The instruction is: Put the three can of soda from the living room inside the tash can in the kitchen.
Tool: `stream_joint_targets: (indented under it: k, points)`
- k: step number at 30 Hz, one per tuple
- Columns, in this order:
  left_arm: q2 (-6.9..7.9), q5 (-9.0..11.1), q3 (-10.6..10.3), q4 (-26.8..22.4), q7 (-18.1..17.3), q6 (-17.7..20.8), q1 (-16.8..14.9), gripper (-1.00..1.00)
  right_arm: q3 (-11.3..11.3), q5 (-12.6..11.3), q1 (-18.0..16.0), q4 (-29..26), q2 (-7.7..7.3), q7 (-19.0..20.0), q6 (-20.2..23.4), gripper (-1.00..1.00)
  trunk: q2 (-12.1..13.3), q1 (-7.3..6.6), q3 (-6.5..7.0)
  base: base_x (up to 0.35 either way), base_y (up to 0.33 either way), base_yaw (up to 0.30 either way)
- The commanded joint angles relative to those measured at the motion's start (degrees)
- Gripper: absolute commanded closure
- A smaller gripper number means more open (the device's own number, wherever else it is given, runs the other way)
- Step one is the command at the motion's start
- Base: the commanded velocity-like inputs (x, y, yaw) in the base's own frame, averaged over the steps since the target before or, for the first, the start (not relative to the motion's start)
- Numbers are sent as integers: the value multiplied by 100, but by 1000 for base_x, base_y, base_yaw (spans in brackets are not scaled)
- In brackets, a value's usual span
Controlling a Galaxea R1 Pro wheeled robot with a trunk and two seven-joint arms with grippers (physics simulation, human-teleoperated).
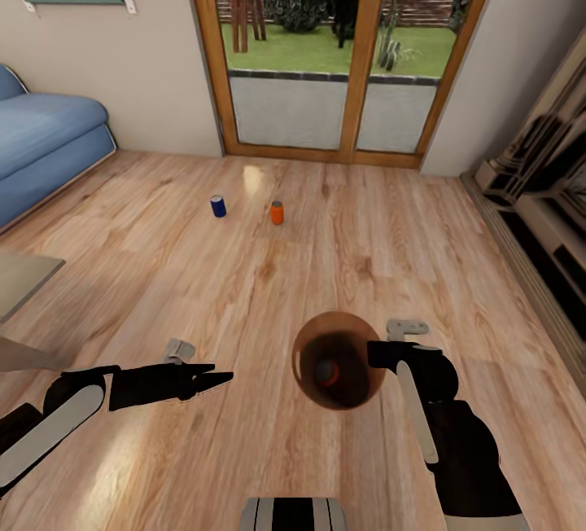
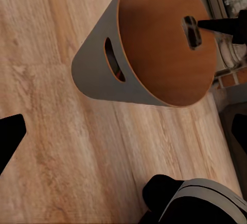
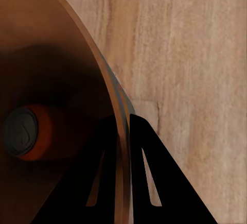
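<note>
Inside the bin [image 3: 56,80], right pincer [image 3: 122,131] clamping its rim, lies an orange can [image 3: 31,134].

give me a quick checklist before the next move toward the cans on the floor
1. Right gripper clamped on the rim of the round tapered bin, grey outside, wood-brown inside: ok, a finger sits on each side of the wall.
2. One orange can with a dark grey top already inside the bin: ok.
3. Left gripper free for a pickup: ok, it holds nothing; open or shut, cannot tell.
4. Dark blue can and second orange can upright on the wood-plank floor, apart from each other: ok.
5. Cans within arm's reach now: not ok, they stand well ahead, near the glass doors.
6. Bin held level: cannot tell.
</note>
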Motion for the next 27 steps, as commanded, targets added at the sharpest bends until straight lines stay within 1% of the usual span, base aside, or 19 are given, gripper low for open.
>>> stream_joint_targets:
  k: [1, 14, 27]
  points:
    - [0, 0, 1, 0, 0, 2, 0, -100, 0, -56, -2, -2, 1, 26, 0, 100, 0, -1, 1, 334, 0, 0]
    - [0, -2, -4, 0, 6, 4, 0, -100, 0, -56, -2, 0, 1, 25, 0, 100, 0, -1, 1, 334, -9, 0]
    - [-2, 7, 2, 4, 9, 15, 0, -100, -1, -56, -2, -2, -4, 31, 0, 100, 0, -1, 1, 330, -132, 0]
